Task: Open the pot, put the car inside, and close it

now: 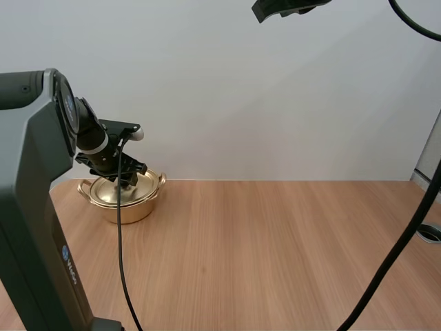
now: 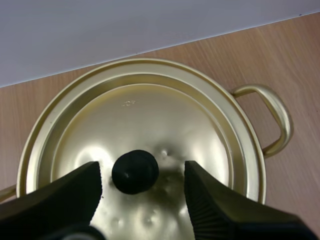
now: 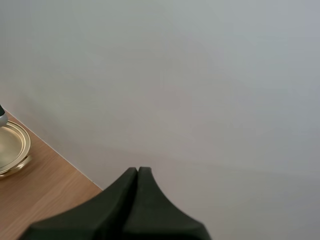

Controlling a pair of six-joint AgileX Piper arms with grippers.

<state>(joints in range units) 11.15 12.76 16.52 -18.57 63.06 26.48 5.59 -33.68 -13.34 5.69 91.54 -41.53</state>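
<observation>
The left jaws are released and spread wide directly over the gold pot (image 1: 127,209), which sits on the wooden worktop (image 1: 275,248) close to the pale wall (image 1: 275,103). The lid (image 2: 150,120) is on the pot, seated flat inside the rim, and its black knob (image 2: 135,171) lies between the two black fingers (image 2: 65,192) of the left jaws. The ribbed inner faces are turned toward the knob, and a strip of gold lid shows on each side of it, so neither finger touches it. The knob sits nearer one finger than the other. Beyond the farther finger, one of the pot's looped side handles (image 2: 272,117) sticks out over the worktop. The lid's surface under the jaws is dented in several small spots around the knob.

From the high view, the left arm (image 1: 103,148) reaches down over the pot, with the jaws low on the lid (image 1: 146,183) and the pot's two handles showing to either side of them.

The right jaws are clenched on nothing, with the fingers (image 3: 125,205) lying together as one dark wedge. They are held high, well apart from the pot, and face the wall. Far ahead of them and off to one side, the edge of the pot (image 3: 12,147) rests on the worktop (image 3: 45,190). In the high view the right arm (image 1: 286,7) hangs well above the worktop, and bare wood lies between it and the pot.
</observation>
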